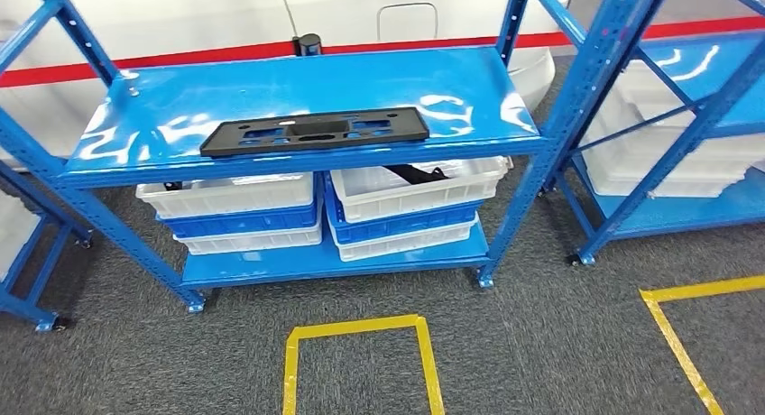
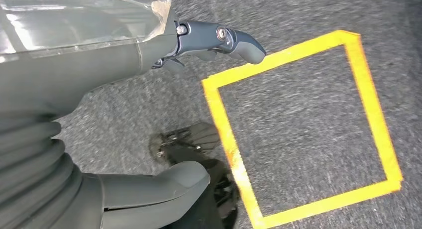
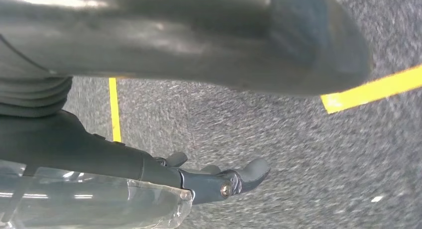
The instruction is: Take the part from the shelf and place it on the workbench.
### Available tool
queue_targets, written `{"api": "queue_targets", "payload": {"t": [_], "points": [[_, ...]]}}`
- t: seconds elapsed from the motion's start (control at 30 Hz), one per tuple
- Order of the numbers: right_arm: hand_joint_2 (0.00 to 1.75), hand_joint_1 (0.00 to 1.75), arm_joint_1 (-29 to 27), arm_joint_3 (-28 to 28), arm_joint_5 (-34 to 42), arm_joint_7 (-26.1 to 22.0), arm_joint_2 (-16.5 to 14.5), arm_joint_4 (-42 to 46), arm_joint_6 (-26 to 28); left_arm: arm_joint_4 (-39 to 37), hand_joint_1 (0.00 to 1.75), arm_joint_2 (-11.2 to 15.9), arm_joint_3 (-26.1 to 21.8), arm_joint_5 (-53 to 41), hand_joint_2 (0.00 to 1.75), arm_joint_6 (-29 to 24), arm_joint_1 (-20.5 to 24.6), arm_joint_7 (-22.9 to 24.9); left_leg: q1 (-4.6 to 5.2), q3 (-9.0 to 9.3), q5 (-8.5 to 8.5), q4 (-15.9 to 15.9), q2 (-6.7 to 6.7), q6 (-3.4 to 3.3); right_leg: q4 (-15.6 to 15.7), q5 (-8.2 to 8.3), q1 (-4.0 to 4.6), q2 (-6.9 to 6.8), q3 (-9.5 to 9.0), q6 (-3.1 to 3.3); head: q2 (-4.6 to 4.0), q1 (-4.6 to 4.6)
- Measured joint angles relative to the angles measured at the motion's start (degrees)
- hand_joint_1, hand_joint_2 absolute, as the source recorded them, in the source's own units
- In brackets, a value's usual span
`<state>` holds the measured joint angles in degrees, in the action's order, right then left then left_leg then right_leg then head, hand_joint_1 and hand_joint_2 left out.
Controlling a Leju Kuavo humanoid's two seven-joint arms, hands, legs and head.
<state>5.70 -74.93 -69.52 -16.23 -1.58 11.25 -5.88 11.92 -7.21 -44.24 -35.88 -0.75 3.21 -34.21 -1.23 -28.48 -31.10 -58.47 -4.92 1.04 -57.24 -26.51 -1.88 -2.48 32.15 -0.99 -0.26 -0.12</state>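
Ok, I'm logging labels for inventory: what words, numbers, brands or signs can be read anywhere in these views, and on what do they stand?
None: no readable text in any view.
Black part on the blue shelf: cut-outs, no lettering visible.
White bins and blue bins below: no labels on the sides shown.
Yellow floor tape and red stripe: plain lines, not signs.
Left hand and right hand: no markings legible.
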Motion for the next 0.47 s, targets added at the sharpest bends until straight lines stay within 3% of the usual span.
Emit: {"api": "queue_targets", "payload": {"t": [0.07,0.13,0.2,0.23,0.33,0.4,0.47], "points": [[0.00,0.00,0.04,0.22,-0.50,0.21,-0.08,0.01,1.24,-0.01,0.00,0.02,-0.03,-0.06,1.75,0.56,-0.16,-0.24,-0.18,-2.56,-3.64,-5.83,3.63,0.12,0.01,0.14,0.01,0.94,-0.07,0.62,0.01,-0.73],[0.00,0.00,0.03,0.52,-1.02,0.80,-0.11,0.01,2.41,-0.02,0.00,0.02,-0.10,-0.21,1.75,0.49,-0.44,-0.22,-0.18,-5.97,-6.44,-12.49,4.79,0.04,-0.04,0.12,0.46,1.93,-0.04,0.82,0.01,-1.14],[0.00,0.00,-0.16,0.81,-1.37,1.21,-0.13,0.01,2.73,-0.03,0.00,0.03,-0.16,-0.58,1.75,-0.14,-0.58,-0.02,-0.14,-7.45,-5.73,-14.17,4.94,-0.24,-0.09,0.08,0.87,2.74,-0.13,0.87,0.01,-1.27],[0.00,0.00,-0.22,0.97,-1.49,1.26,-0.13,0.01,2.76,-0.03,0.00,0.04,-0.17,-0.80,1.75,-0.65,-0.58,0.11,-0.11,-6.92,-3.94,-12.24,4.94,-0.50,-0.10,0.06,1.02,3.07,-0.23,0.89,0.01,-1.30],[0.00,0.00,-0.18,1.24,-1.54,1.31,-0.22,0.01,2.77,-0.03,0.00,0.14,-0.19,-1.31,1.75,-1.72,-0.45,0.65,0.20,-2.91,1.69,-2.17,5.15,-1.56,-0.07,0.05,1.38,3.77,-0.46,0.84,0.01,-1.33],[0.00,0.00,-0.17,1.31,-1.58,1.47,-0.31,0.02,2.77,-0.03,0.00,0.16,-0.20,-1.60,1.75,-1.79,-0.31,0.92,0.54,-1.87,2.58,0.74,5.18,-1.79,-0.09,-0.06,1.71,3.90,-0.30,0.76,0.01,-1.17],[0.00,0.00,-0.22,1.36,-1.62,1.61,-0.26,0.03,2.77,-0.03,0.00,0.14,-0.20,-1.81,1.75,-1.71,-0.29,1.08,0.74,-1.96,2.72,1.00,5.10,-1.55,-0.15,-0.21,1.92,3.91,-0.02,0.69,0.01,-0.95]]}}
